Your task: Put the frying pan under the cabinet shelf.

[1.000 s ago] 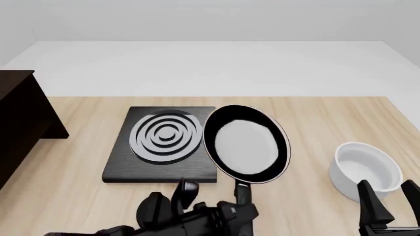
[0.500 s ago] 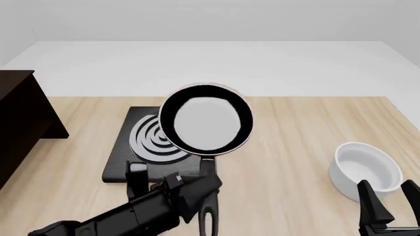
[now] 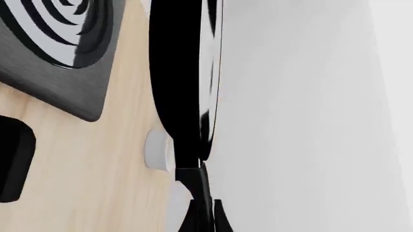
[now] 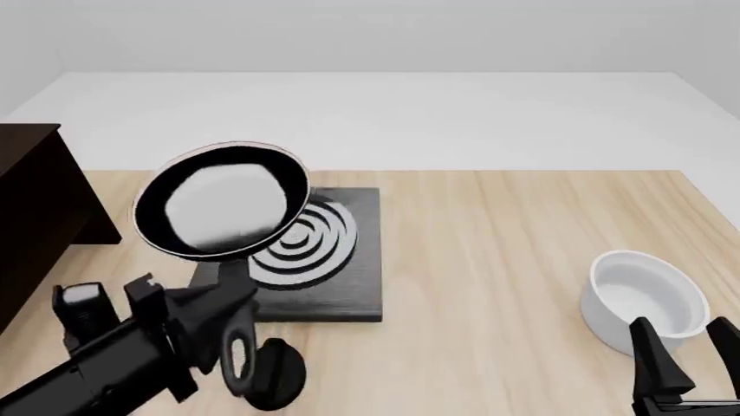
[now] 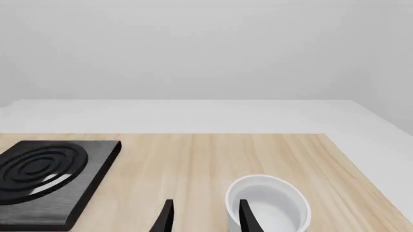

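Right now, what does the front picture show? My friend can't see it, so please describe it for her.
The left pincer holds the frying pan in the air by its handle, above the black ringed slab on a wooden table. The dark cabinet shelf stands at the left, a white bowl at the right.

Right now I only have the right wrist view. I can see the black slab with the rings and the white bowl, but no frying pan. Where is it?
Observer: The frying pan is lifted off the table. In the front view it overlaps the far left corner of the ringed slab, with its pale inner face tilted toward the camera.
Operator: What is holding it?
Observer: The left gripper, closed on the pan's short black handle.
Operator: And the cabinet?
Observer: The dark cabinet shelf stands at the table's left edge, left of the pan. The pan is not under it yet.
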